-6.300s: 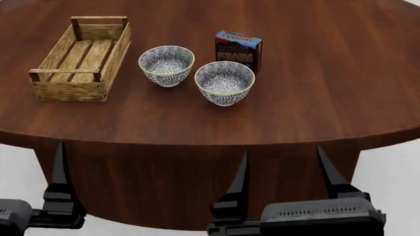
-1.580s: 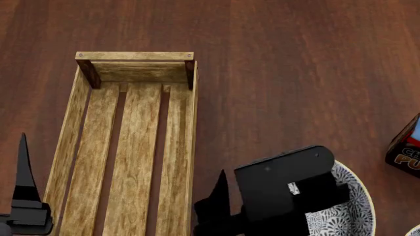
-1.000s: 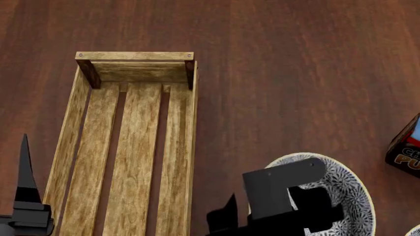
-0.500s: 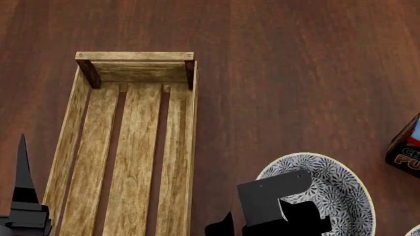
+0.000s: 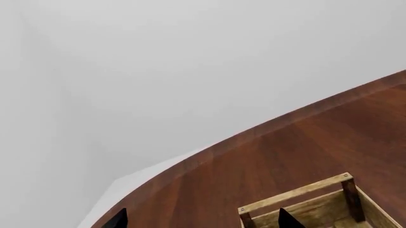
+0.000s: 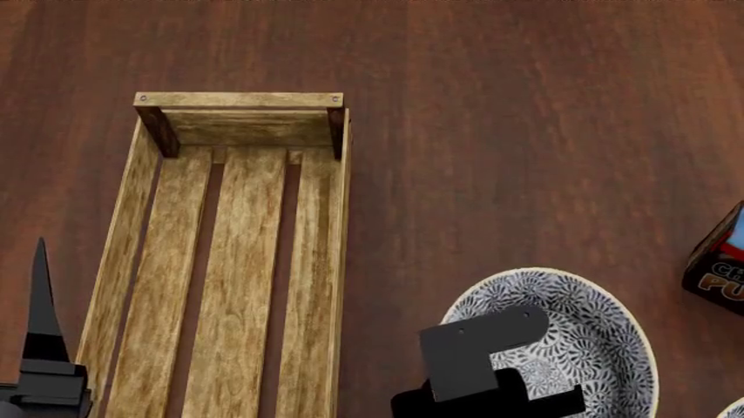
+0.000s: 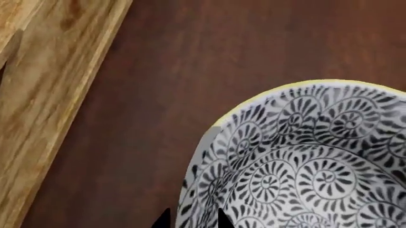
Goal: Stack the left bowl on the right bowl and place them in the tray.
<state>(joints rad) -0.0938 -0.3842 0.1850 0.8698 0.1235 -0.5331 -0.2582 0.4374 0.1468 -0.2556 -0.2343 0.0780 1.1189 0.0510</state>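
Observation:
The left bowl (image 6: 587, 318), white with a black leaf pattern, sits at the bottom right of the head view, just right of the tray (image 6: 239, 100), a long light-wood slatted crate. My right gripper (image 7: 193, 219) is shut on the bowl's (image 7: 304, 156) near-left rim, with one fingertip inside and one outside. Its black body covers the bowl's near part in the head view. Only a sliver of the right bowl (image 6: 736, 409) shows in the bottom right corner. My left gripper (image 5: 201, 219) is open and empty by the tray's (image 5: 295, 194) end; one finger (image 6: 43, 296) shows left of the tray.
The dark chocolate pudding box (image 6: 720, 266) stands at the right edge, just beyond the bowls. The tray's long side wall (image 7: 38, 95) runs close beside the held bowl. The dark wooden table (image 6: 500, 131) stretches behind, and its curved edge (image 5: 209, 149) shows past the tray.
The head has moved in close over the tray since the oldest frame. Over the last second and a half my right gripper has pulled back and down onto the left bowl's rim and closed. The bowl now looks slightly larger.

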